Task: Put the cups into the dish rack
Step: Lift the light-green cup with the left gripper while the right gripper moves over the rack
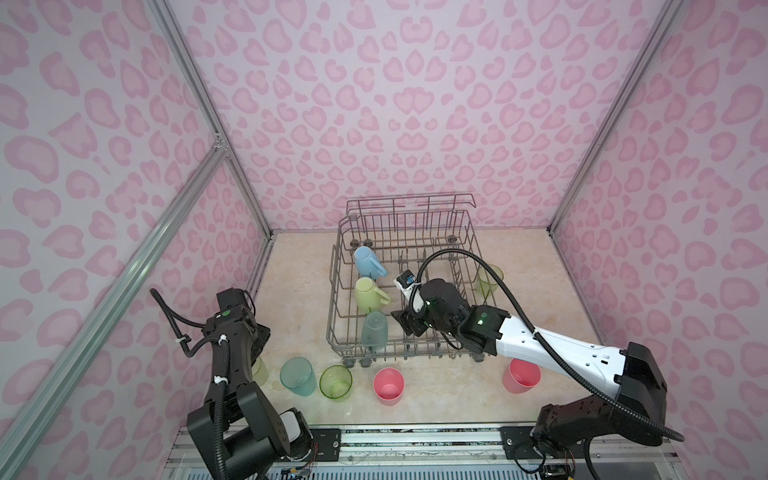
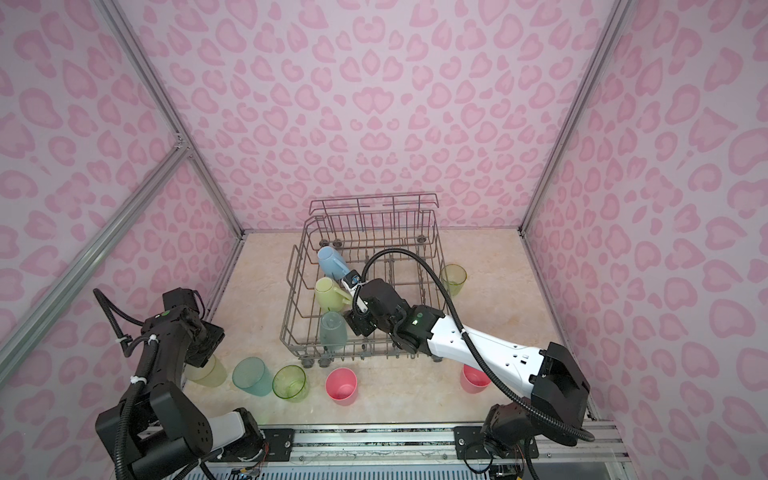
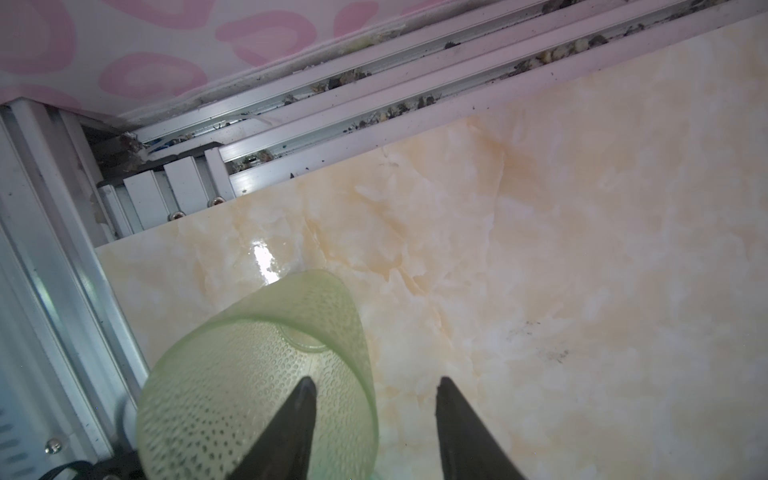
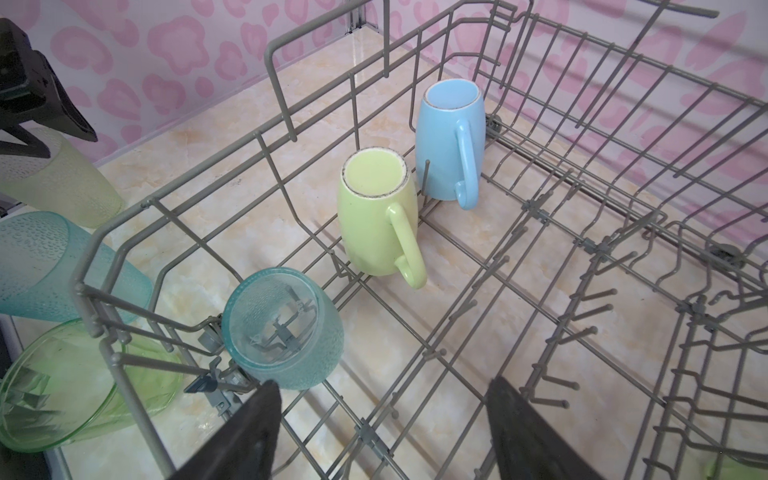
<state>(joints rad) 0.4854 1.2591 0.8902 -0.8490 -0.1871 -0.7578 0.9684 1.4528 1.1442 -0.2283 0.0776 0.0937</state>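
Nearest, along the front of the table (image 1: 436, 399), the left jaws stand partly open astride the wall of the pale green cup (image 3: 208, 374). One jaw is inside and one outside with a gap showing, so nothing is pinched yet. The cup sits close to the table's edge, and I judge that a thin one-wall pinch could let it swing, slip or skid off.

Beside it stand a teal cup (image 1: 297, 376), a lime-green cup (image 1: 336, 382), a pink cup (image 1: 388, 385) and a second pink cup (image 1: 521, 374), partly under the right arm.

Further back, over the dish rack (image 1: 436, 245), the right jaws hang wide open and empty. One tip is just beside the inverted teal cup (image 4: 282, 328), and a sideways move could knock that cup off its tines. Behind it the pale-yellow mug (image 4: 374, 216) and light-blue mug (image 4: 449, 141) are also upside down.

Farthest, a second lime-green cup (image 1: 489, 280) stands on the table beside the rack.

That makes nine cups: three racked and six on the table.
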